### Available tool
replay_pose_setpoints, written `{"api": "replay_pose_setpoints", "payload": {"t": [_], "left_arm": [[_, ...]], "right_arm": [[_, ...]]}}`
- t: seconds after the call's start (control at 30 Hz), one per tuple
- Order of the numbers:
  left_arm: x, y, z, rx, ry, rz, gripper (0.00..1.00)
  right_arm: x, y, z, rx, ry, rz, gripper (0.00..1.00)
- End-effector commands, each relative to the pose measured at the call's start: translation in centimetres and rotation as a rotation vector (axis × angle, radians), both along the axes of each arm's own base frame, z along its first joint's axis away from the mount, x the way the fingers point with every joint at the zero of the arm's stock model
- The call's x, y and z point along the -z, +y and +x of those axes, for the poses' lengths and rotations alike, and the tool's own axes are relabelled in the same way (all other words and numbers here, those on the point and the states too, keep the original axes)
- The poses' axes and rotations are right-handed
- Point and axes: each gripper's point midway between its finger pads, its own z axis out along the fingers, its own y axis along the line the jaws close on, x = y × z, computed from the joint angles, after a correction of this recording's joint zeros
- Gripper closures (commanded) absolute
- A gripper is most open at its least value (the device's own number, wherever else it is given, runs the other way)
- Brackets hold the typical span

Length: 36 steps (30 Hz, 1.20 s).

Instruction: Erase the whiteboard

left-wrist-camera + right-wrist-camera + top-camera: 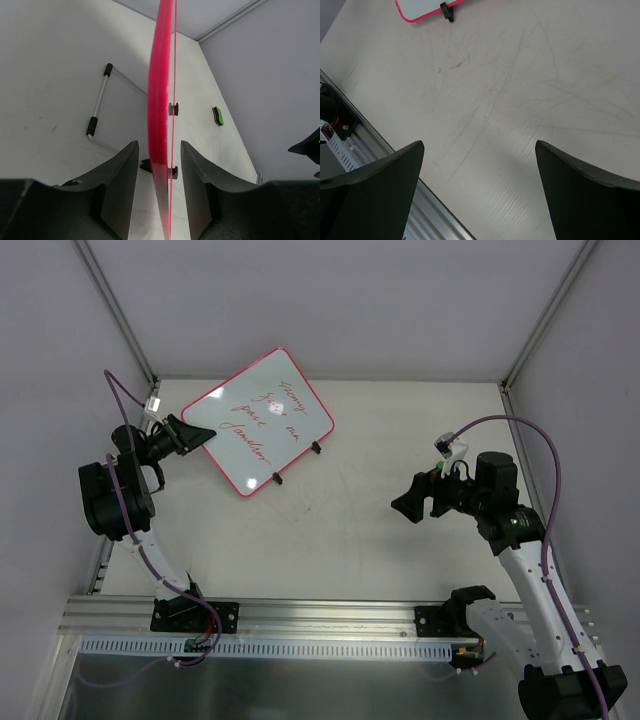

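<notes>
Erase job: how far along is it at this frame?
Done: nothing erased; red handwriting covers the whiteboard. In hand: left gripper straddles its rim, grip unclear. To do: all wiping; right gripper is open and empty, green eraser lies untouched on the table.

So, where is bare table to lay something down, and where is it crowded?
The widest bare patch of table lies between the whiteboard, the right gripper and the front rail. The back right corner is bare too. The back left is crowded: the left gripper straddles the whiteboard's rim, and a wire stand lies close by.
</notes>
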Motion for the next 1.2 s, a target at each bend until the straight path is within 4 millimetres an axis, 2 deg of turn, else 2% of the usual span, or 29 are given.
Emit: {"api": "replay_pose_setpoints", "payload": {"t": [0.0, 0.07, 0.2, 0.23, 0.33, 0.7, 1.17], "left_arm": [[-1.0, -0.3, 0.3, 0.016, -0.094, 0.025, 0.62], [-1.2, -0.4, 0.3, 0.019, -0.102, 0.022, 0.63], [-1.5, -0.3, 0.4, 0.017, -0.111, 0.014, 0.79], [-1.9, -0.4, 0.3, 0.02, -0.127, 0.01, 0.88], [-2.4, -0.5, 0.1, 0.018, -0.146, 0.005, 1.0], [-6.4, -1.3, -1.0, 0.008, -0.278, -0.019, 1.0], [-8.2, -1.4, -1.6, -0.025, -0.428, 0.097, 1.0]], "right_arm": [[-1.9, 0.4, 0.2, -0.018, -0.066, 0.026, 0.01], [-2.0, 0.5, 0.2, -0.019, -0.068, 0.027, 0.01], [-1.6, 0.5, 0.1, -0.021, -0.058, 0.026, 0.01], [-1.5, 0.4, 0.2, -0.019, -0.053, 0.025, 0.01], [-1.4, 0.4, 0.2, -0.018, -0.049, 0.023, 0.01], [-1.2, 0.5, 0.2, -0.026, -0.046, 0.022, 0.01], [-1.1, 0.7, 0.0, -0.038, -0.045, 0.027, 0.01]]}}
